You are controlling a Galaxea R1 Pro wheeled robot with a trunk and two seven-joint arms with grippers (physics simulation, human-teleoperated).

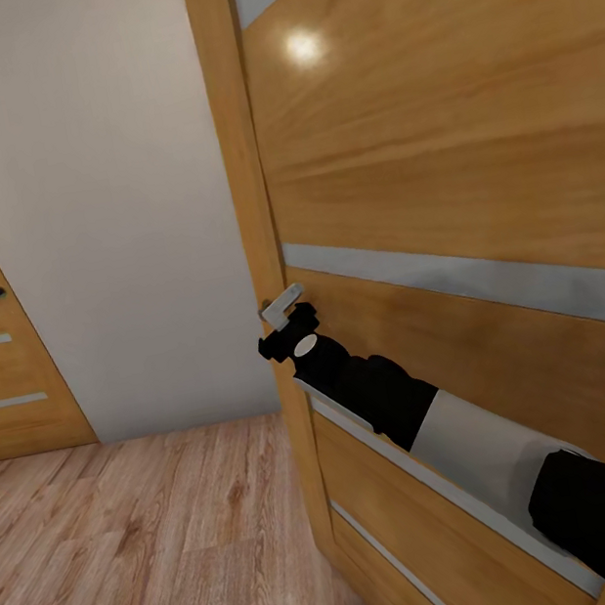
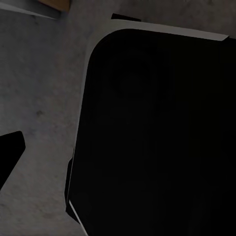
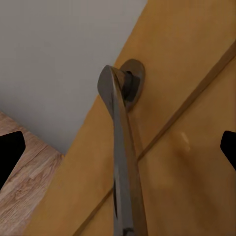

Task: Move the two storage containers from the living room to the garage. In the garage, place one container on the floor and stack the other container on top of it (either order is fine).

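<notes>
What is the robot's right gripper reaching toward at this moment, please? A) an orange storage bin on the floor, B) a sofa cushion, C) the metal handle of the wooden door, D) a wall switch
C: in the head view the right gripper is at the metal handle on the edge of the wooden door, and the right wrist view shows that handle between its open fingertips.

No readable text, labels or signs anywhere.
</notes>
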